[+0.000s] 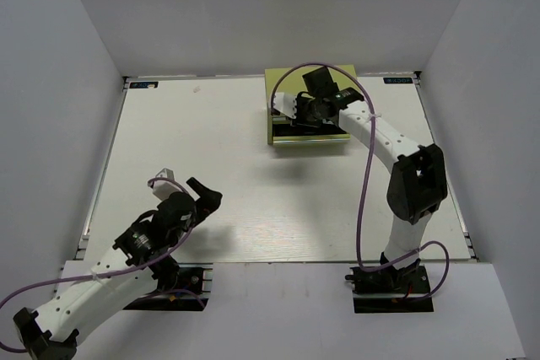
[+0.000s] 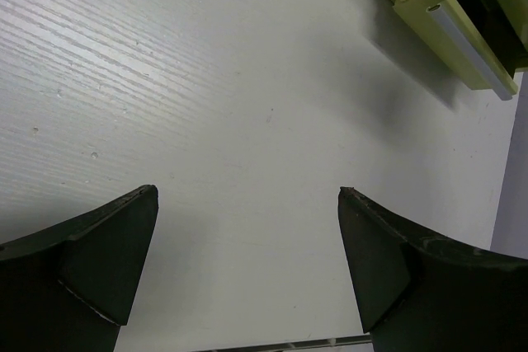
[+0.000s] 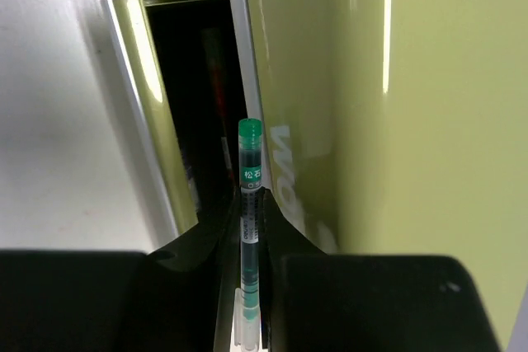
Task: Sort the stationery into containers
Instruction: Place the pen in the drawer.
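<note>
- Pen (image 3: 250, 166), green cap, clamped in right claw (image 3: 250, 232), over the open drawer (image 3: 157, 121) of chest (image 1: 285, 82), far edge, right of centre.
- Drawer interior dim; possibly pens inside.
- Risk: pen sits close to the chest face, so a release could catch there and miss the drawer.
- Left claw (image 2: 247, 195) apart, empty, near-left corner.

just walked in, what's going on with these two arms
The right gripper is shut on a green-capped pen, holding it at the open drawer of the yellow-green drawer chest at the far side of the table. Something reddish shows dimly inside the drawer. The left gripper hangs open above the table, holding nothing.
</note>
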Motion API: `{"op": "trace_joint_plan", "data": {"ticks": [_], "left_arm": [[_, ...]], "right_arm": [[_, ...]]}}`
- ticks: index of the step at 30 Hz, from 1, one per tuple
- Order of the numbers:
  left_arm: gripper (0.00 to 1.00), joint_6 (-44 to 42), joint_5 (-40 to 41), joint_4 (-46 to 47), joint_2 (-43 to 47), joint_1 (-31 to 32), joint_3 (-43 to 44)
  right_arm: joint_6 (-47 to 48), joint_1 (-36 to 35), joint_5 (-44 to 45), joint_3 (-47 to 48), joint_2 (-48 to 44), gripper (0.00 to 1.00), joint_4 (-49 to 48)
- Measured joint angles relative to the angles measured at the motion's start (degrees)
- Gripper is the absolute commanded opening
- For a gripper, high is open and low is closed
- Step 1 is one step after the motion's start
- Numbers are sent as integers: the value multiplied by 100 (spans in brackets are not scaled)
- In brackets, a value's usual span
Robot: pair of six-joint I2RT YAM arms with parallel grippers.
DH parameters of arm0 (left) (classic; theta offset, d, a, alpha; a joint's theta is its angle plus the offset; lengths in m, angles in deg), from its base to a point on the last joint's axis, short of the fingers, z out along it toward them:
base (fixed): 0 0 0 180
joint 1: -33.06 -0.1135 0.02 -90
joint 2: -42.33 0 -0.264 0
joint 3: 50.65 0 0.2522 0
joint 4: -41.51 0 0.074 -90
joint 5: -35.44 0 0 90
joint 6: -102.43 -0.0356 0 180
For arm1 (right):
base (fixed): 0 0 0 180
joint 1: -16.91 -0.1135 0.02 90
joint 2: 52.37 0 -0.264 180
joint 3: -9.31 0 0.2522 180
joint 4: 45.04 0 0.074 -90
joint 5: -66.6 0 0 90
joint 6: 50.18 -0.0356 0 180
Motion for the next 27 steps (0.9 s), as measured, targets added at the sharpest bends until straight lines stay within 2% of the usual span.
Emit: {"op": "trace_joint_plan", "data": {"ticks": [6,8,10,13,17,23,26,27], "left_arm": [[100,-39,-37,107,-142,0,0],[100,-42,-46,107,-151,0,0],[100,-42,-57,109,-151,0,0],[100,-42,-61,109,-151,0,0],[100,-44,-61,114,-162,0,0],[100,-44,-63,153,-199,0,0],[100,-46,-63,153,-199,0,0],[100,-48,-63,153,-199,0,0]], "right_arm": [[393,17,-13,-11,302,0,-149],[494,13,-42,-20,343,4,-162],[590,7,-63,-85,348,14,-232],[695,9,-61,-155,391,21,-308],[782,22,-76,-197,494,25,-374],[791,46,-168,-208,498,25,-372],[804,46,-282,-208,496,14,-361],[815,46,-323,-208,496,2,-341]]}}
